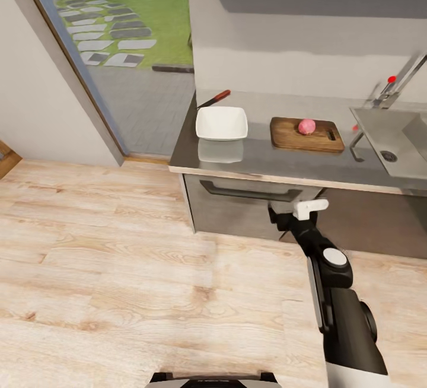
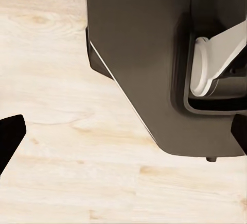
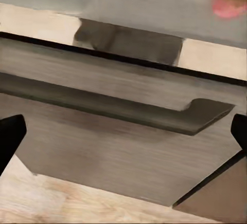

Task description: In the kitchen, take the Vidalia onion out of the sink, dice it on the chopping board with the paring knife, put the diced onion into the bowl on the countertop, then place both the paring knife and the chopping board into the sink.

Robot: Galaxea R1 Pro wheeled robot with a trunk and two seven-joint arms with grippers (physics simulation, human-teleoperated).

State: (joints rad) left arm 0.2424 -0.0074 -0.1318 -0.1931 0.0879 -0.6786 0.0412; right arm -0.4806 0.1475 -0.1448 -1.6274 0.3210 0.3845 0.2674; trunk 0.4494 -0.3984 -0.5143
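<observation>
The right claw point(image 1: 295, 215) hung low in front of the counter point(image 1: 261, 159), below its edge and facing the dark drawer front point(image 3: 123, 147). In the right wrist view its two dark fingertips point(image 3: 10, 136) sat at opposite edges of the picture with nothing between them, so it stood spread wide and empty. The left claw point(image 2: 123, 136) looked the same in its own wrist view: spread, empty, pointed down at the wooden floor point(image 2: 62, 131) beside the robot's own dark body.

Up and beyond the right claw, the Vidalia onion point(image 1: 306, 126) sat whole on the chopping board point(image 1: 290, 136), which lay on the counter. The bowl point(image 1: 221, 123) stood further to that claw's left, and the paring knife point(image 1: 214, 99) lay just behind the bowl near the wall. The sink point(image 1: 379, 133) was off to the claw's right.

The knife seemed the next target, and there lay the risk. It was at the far back of the counter behind the bowl, so a reach from this low start could clip the counter edge on the rise, or knock the bowl aside. A round onion on a flat board could also roll if the board were bumped.
</observation>
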